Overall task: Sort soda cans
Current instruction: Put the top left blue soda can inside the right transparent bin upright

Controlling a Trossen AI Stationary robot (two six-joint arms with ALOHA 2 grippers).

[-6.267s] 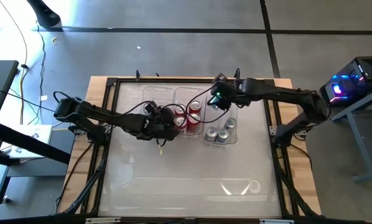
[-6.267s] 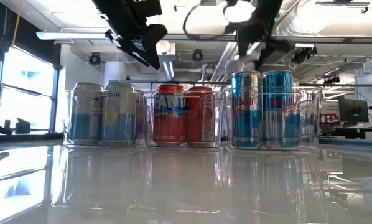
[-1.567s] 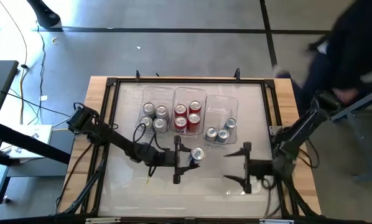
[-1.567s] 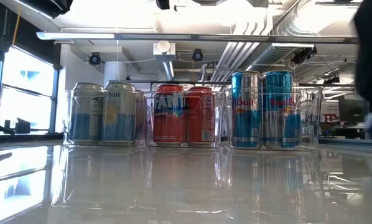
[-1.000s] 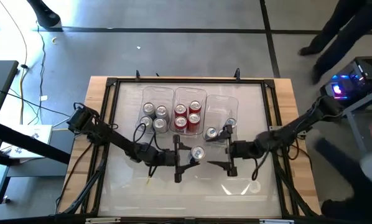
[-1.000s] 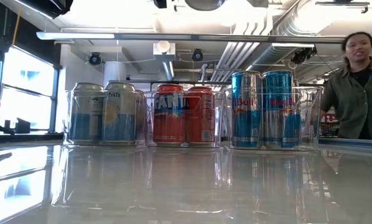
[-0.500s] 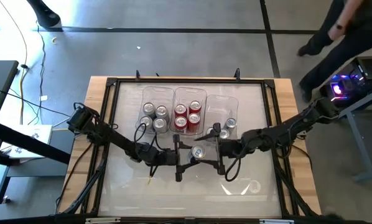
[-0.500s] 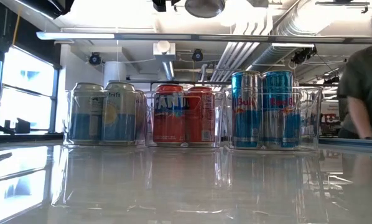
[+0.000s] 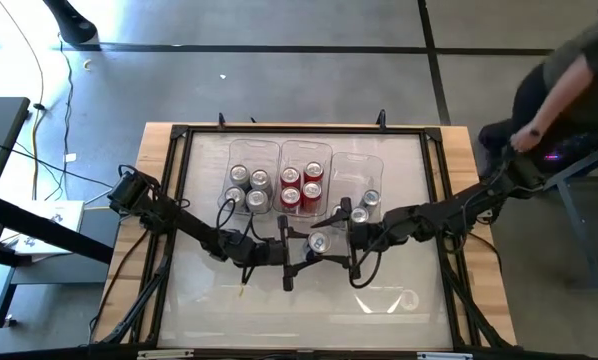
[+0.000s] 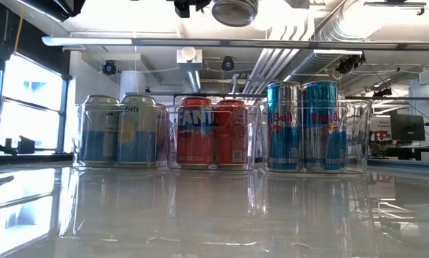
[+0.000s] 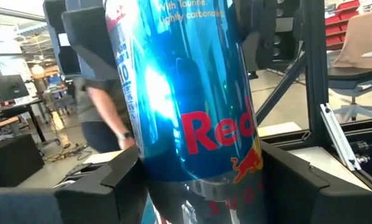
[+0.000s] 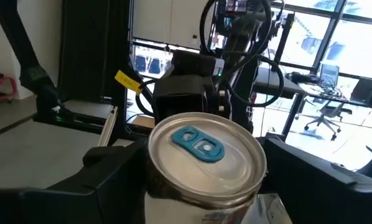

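Observation:
A blue-and-silver soda can [image 9: 319, 242] hangs upright above the middle of the table; the low view shows its base [image 10: 234, 8] from below. My left gripper [image 9: 312, 248] is shut on it from the table's left side. My right gripper [image 9: 331, 243] reaches in level from the right, open. Its fingers [image 12: 114, 167] stand on either side of the can's top end [image 12: 201, 146], and I cannot tell whether they touch it. The other soda cans stand in three clear bins at the far middle: silver-grey [image 9: 247, 185], red [image 9: 301, 185] and blue [image 9: 359, 208]. My left gripper [image 11: 201, 193] pinches the can's lower body [image 11: 158, 180] between its two fingers, one on each side. The fingers come in level from the table's left side. The can stands upright in the hold, lifted clear of the table.
The three bins [image 10: 222, 132] stand side by side toward the far edge, just beyond the two grippers. A black frame [image 9: 174, 200] borders the table. A person [image 9: 569, 70] stands past the table's right side.
My right gripper has moved toward the table's left and toward the near edge, up to the can, and its fingers now stand around the can's top end. The can has moved toward the near edge. The person beyond the right side has moved about.

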